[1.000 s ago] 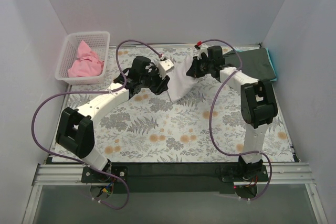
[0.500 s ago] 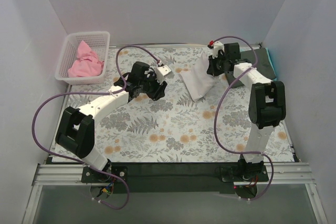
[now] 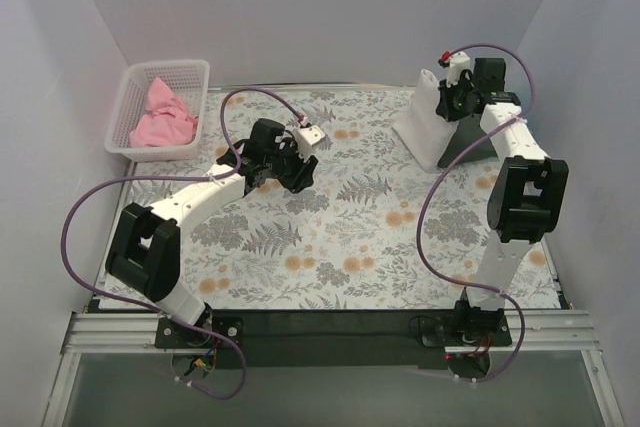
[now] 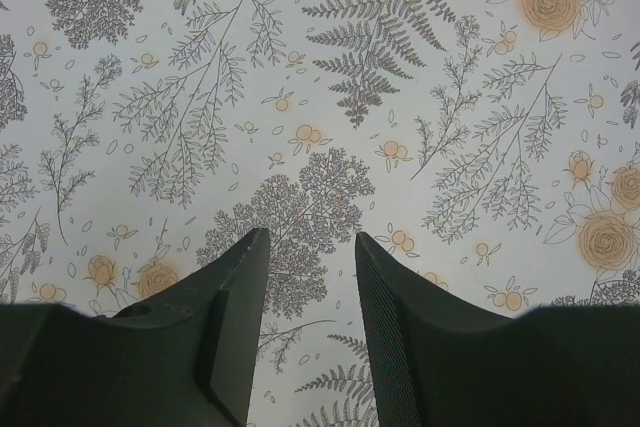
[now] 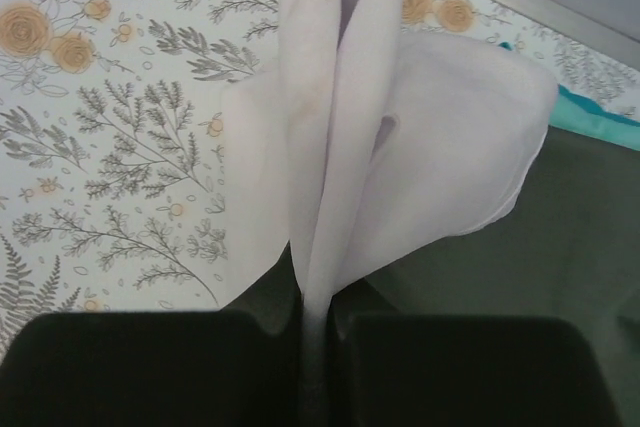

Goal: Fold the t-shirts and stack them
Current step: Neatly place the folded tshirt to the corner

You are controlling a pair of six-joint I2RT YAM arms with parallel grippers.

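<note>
Hanging from the right jaws at the far right of the worktop was the white t-shirt point(image 3: 425, 127), gathered into a loose, upright bundle. The right jaws were clenched on a pinch of its cloth. The right wrist view showed the fabric drawn into the narrow slot between the two fingers and fanning out beyond them. The lower part of the white t-shirt appeared to rest partly on the floral cloth point(image 3: 340, 237) and partly on the dark grey-green t-shirt point(image 5: 520, 247), which lay flat in the far right corner. A strip of the teal t-shirt point(image 5: 592, 115) showed along the far edge of the dark one. Whether it lay beneath or beside it could not be told.

The left jaws were released, the two fingers point(image 4: 200, 347) standing apart above the floral cloth, left of the worktop's middle. The left arm point(image 3: 190, 202) reached diagonally from its base toward that spot, well apart from the white t-shirt.

The pink t-shirt point(image 3: 160, 119) lay crumpled inside the white basket point(image 3: 165, 67) at the far left corner, well apart from both arms.
</note>
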